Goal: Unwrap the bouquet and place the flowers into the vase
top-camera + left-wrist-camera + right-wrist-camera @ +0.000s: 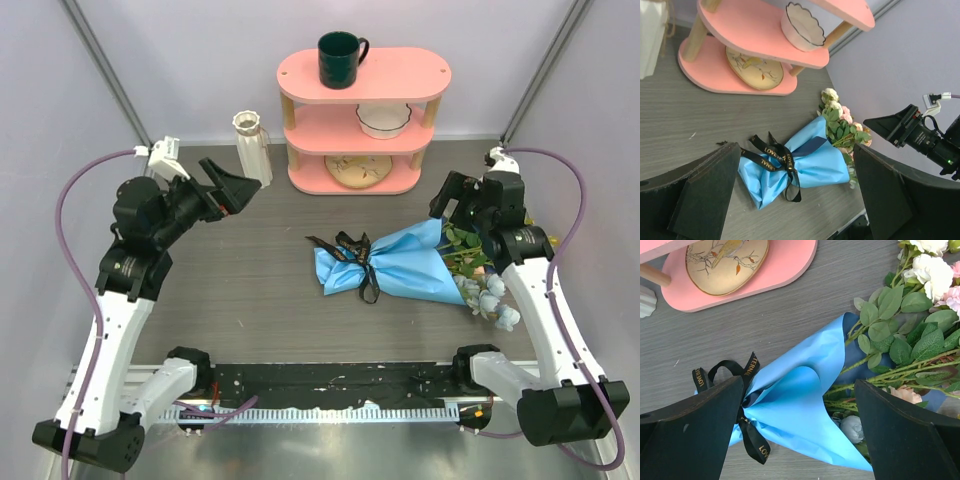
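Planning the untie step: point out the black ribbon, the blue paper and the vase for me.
black ribbon [785, 160], left wrist view, on the knot.
blue paper [800, 410], right wrist view, on the middle of the fold.
vase [252, 150], top external view, on its ribbed body.

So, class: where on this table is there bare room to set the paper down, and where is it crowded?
Bare table lies between the left arm and the bouquet. Crowded: the back, by vase and shelf, and the right, beside the flowers.

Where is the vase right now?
In the top view, the cream ribbed vase stands upright at back left, just left of the pink shelf, beyond the left gripper.
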### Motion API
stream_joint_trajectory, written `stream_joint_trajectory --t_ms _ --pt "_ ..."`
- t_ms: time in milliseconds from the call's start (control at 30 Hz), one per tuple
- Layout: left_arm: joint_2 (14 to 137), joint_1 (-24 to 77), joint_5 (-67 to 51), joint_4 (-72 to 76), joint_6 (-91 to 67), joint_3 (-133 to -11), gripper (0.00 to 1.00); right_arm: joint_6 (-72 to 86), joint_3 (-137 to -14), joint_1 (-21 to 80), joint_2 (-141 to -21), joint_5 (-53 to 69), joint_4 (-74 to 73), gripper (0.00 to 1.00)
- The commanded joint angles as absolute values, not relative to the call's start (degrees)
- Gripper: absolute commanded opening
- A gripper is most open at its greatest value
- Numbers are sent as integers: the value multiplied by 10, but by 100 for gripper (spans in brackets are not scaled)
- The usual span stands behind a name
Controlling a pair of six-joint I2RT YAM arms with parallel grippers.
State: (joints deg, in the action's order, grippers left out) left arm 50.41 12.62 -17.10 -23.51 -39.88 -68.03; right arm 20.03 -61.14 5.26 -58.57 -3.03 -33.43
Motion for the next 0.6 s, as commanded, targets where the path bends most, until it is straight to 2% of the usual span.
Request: stream_joint_trajectory --t_ms 0,133,300,400,433,567 --pt "533 125 -219 -215 -405 -711 100 208 -619 58 -592 -23 -299 100" --pt "551 125 -242 -211 -416 -695 100 222 -581 84 -586 -6 -266 100" --pt "573 125 -314 -138 -468 -611 99 225 -570 101 -629 70 -253 100" --pt "614 130 -348 -99 -493 -586 96 222 -578 162 -663 69 -253 100" --pt "627 141 -359 -85 -502 -580 94 221 -578 223 -671 39 -250 100" --pt "693 184 -379 -72 -496 -558 88 235 -573 324 -716 3 -199 100"
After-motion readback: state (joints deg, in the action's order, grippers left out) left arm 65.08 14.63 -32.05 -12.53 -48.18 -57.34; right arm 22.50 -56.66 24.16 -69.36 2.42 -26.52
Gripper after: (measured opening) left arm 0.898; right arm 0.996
